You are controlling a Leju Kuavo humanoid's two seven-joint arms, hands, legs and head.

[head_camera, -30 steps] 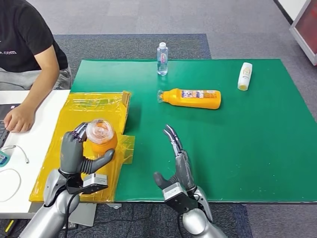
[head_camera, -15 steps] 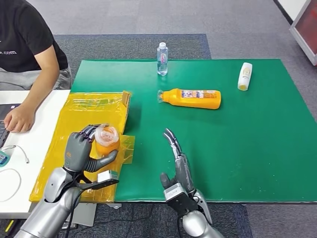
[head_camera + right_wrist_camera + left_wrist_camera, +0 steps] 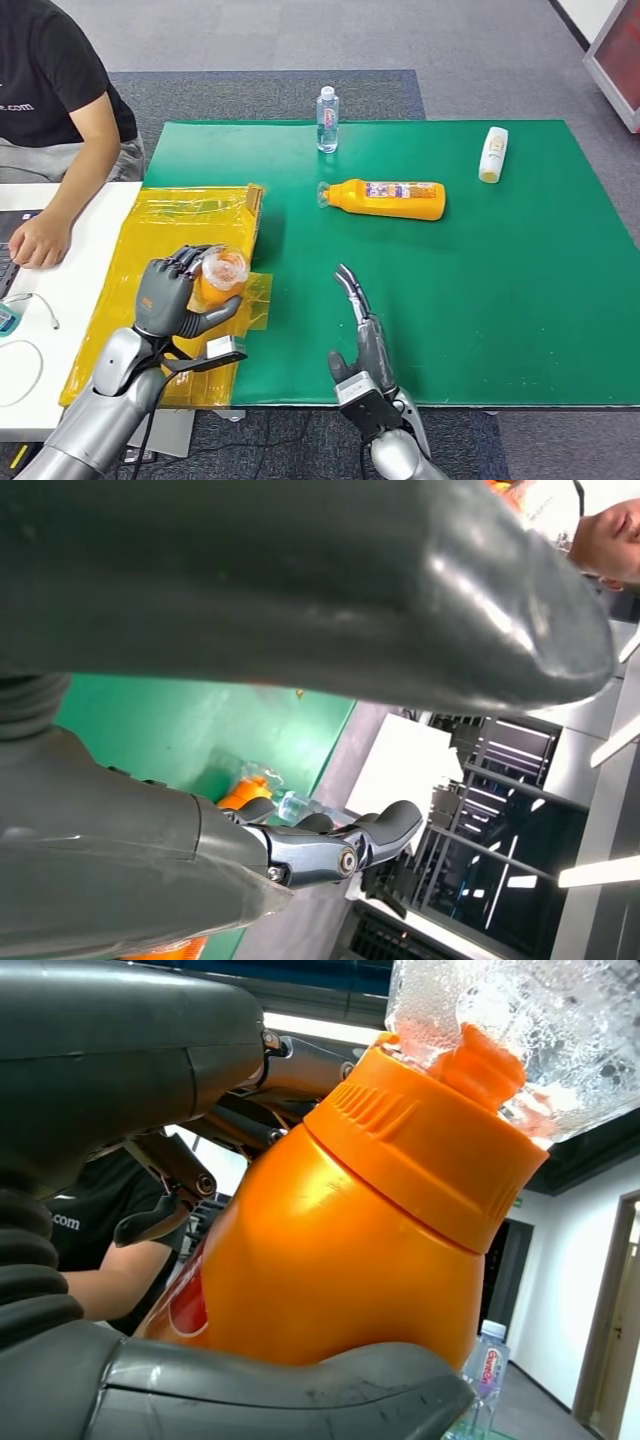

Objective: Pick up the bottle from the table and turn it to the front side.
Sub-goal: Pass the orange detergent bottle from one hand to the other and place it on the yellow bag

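Observation:
An orange bottle (image 3: 220, 277) with a clear cap is held in my left hand (image 3: 162, 295) above the yellow bag (image 3: 173, 225), its capped end tilted up toward the camera. The left wrist view shows the orange body (image 3: 340, 1250) close up, thumb (image 3: 226, 1390) under it and fingers over it. My right hand (image 3: 362, 335) is open near the green mat's (image 3: 490, 290) front edge, its fingers pointing away from me and holding nothing. In the right wrist view the fingers (image 3: 332, 845) are stretched out.
A second orange bottle (image 3: 389, 198) lies on its side mid-mat. A clear water bottle (image 3: 327, 118) stands at the far edge, and a small white bottle (image 3: 493, 154) lies far right. A person (image 3: 53, 90) sits at the left with a hand on the white table (image 3: 68, 290).
My left hand has turned and shifted slightly right with the bottle, which looks smaller and more tilted. The right hand has drifted slightly right and nearer.

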